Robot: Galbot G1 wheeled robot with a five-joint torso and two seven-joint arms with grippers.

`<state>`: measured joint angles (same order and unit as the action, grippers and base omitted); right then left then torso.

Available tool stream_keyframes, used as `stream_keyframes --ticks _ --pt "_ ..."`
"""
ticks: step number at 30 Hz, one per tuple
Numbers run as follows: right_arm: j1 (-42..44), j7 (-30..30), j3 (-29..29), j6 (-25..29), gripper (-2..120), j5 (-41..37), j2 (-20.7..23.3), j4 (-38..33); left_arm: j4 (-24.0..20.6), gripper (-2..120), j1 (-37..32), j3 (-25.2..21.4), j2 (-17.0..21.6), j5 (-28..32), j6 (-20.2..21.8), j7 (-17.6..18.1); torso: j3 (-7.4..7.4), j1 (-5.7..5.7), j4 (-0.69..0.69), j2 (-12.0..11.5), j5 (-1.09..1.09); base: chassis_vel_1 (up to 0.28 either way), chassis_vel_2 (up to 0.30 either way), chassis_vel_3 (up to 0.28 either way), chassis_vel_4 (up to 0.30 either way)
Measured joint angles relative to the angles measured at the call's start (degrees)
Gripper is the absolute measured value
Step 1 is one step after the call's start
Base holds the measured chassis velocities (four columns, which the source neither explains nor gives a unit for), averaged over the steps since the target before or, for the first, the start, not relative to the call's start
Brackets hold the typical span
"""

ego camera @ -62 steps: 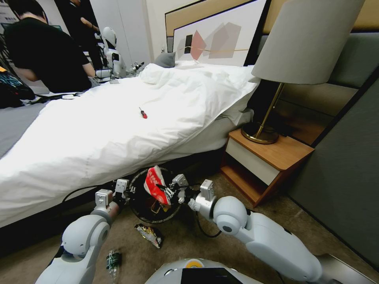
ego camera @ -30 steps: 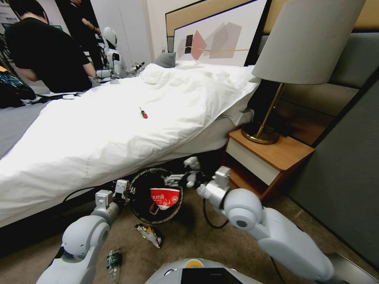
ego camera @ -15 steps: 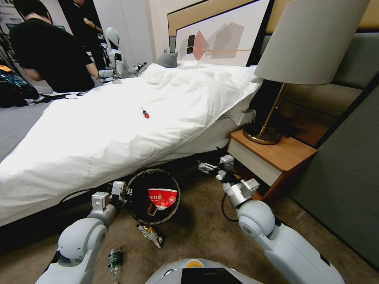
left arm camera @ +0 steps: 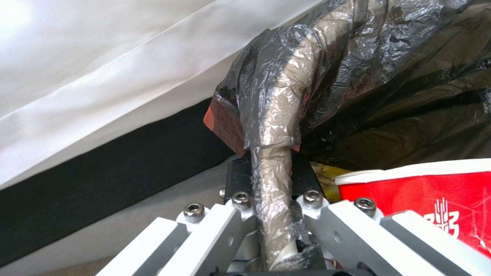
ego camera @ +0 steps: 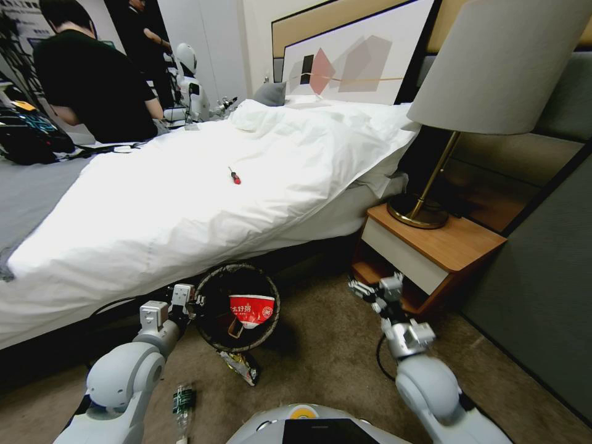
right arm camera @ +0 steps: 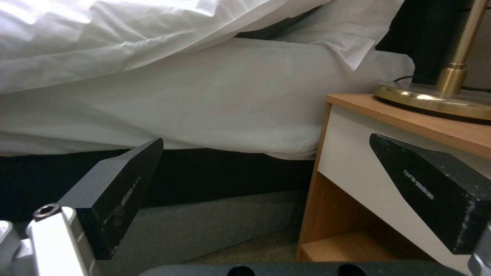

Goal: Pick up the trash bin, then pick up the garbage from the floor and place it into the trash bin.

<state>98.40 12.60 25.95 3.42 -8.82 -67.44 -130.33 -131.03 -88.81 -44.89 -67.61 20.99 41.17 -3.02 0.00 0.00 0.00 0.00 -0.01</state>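
Observation:
The trash bin point(ego camera: 237, 267), lined with a black bag, is held tilted beside the bed's edge just above the floor point(ego camera: 320, 364). My left gripper point(ego camera: 195, 302) is shut on its bag-covered rim point(left arm camera: 271, 126). A red-and-white paper cup point(ego camera: 251, 308) lies inside the bin, and it also shows close to the left wrist as the cup point(left arm camera: 424, 191). A shiny snack wrapper point(ego camera: 239, 365) and a green-labelled clear bottle point(ego camera: 180, 401) lie on the carpet in front of the bin. My right gripper point(ego camera: 369, 290) hangs open and empty by the nightstand, its dark fingers point(right arm camera: 117, 191) spread wide.
The bed point(ego camera: 185, 203) with a white duvet overhangs the bin; a small red screwdriver point(ego camera: 235, 177) lies on it. A wooden nightstand point(ego camera: 431, 253) with a brass lamp point(ego camera: 425, 213) stands to the right, against a grey wall panel point(ego camera: 542, 277). Open carpet lies between bin and nightstand.
My right gripper let go of the red cup, which dropped into the bin. The right arm then swung away to the right, toward the nightstand. The head camera shifted slightly.

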Motion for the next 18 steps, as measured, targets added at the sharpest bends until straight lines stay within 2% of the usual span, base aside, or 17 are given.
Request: stream_keyframes --ticks 6,18 --pt "0.65 -0.76 0.93 0.27 100 -0.54 0.47 0.02 -0.10 1 -0.09 -0.08 0.06 -0.01 0.00 -0.01 0.00 0.00 0.00 0.00 0.00 0.026 0.021 0.023 0.029" --pt "1.83 -2.07 1.94 0.80 100 -1.37 1.10 0.85 -0.50 1 -0.40 -0.37 0.21 0.13 0.00 -0.09 0.00 0.00 0.00 0.00 0.01 0.081 0.069 0.068 0.075"
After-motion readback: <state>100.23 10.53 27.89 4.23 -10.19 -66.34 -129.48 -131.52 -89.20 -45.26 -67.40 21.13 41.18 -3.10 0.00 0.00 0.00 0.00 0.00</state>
